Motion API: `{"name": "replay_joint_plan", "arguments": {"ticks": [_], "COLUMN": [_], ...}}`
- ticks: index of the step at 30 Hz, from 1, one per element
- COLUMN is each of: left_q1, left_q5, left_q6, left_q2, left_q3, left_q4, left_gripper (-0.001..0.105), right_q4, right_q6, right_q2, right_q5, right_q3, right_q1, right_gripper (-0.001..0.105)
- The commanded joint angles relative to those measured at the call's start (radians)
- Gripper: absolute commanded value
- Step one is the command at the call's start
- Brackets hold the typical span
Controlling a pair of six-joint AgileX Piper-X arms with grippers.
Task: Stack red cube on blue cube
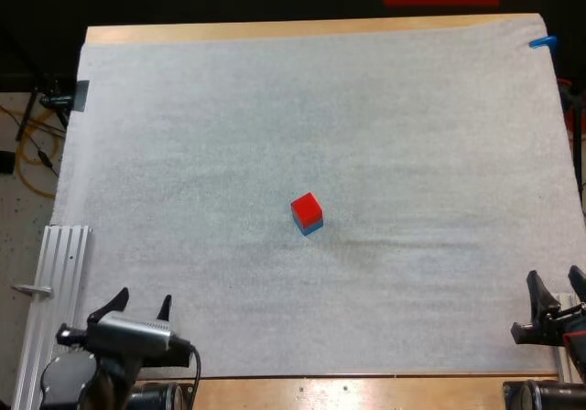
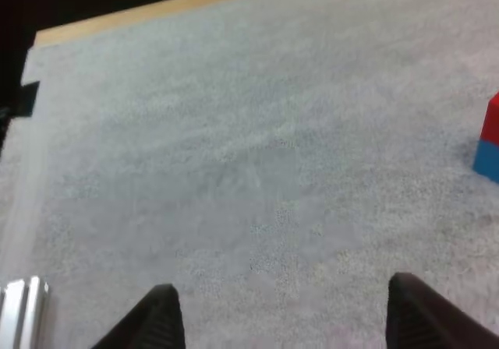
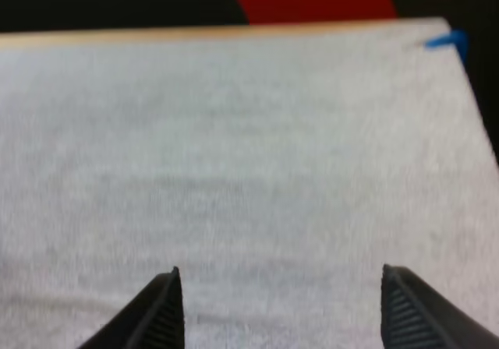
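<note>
Red cube (image 1: pixel 306 207) is seen seated on blue cube (image 1: pixel 312 228), approx. mid-mat (image 1: pixel 183 154). Left claw (image 1: pixel 142 305) and right claw (image 1: pixel 556 291) are both released, nothing gripped, at near edge of counter (image 1: pixel 366 393), well apart from the 2 cubes. Stacking judged complete. Next move: none req'd; arms to be kept clear of stack.
</note>
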Motion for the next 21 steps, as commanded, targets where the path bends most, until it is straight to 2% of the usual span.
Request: {"name": "replay_joint_plan", "arguments": {"ticks": [1, 21], "left_q1": [0.000, 0.000], "left_q5": [-0.009, -0.009], "left_q6": [-0.010, -0.010], "left_q2": [-0.136, -0.136], "left_q3": [-0.001, -0.001], "left_q4": [-0.015, -0.010], "left_gripper": [0.056, 0.056], "right_q4": [-0.001, -0.001], "right_q6": [-0.008, -0.006], "right_q2": [-0.044, -0.044], "right_q5": [-0.008, 0.014], "right_q3": [-0.004, -0.004], "right_q1": [0.001, 0.001], "right_gripper": [0.054, 0.054]}}
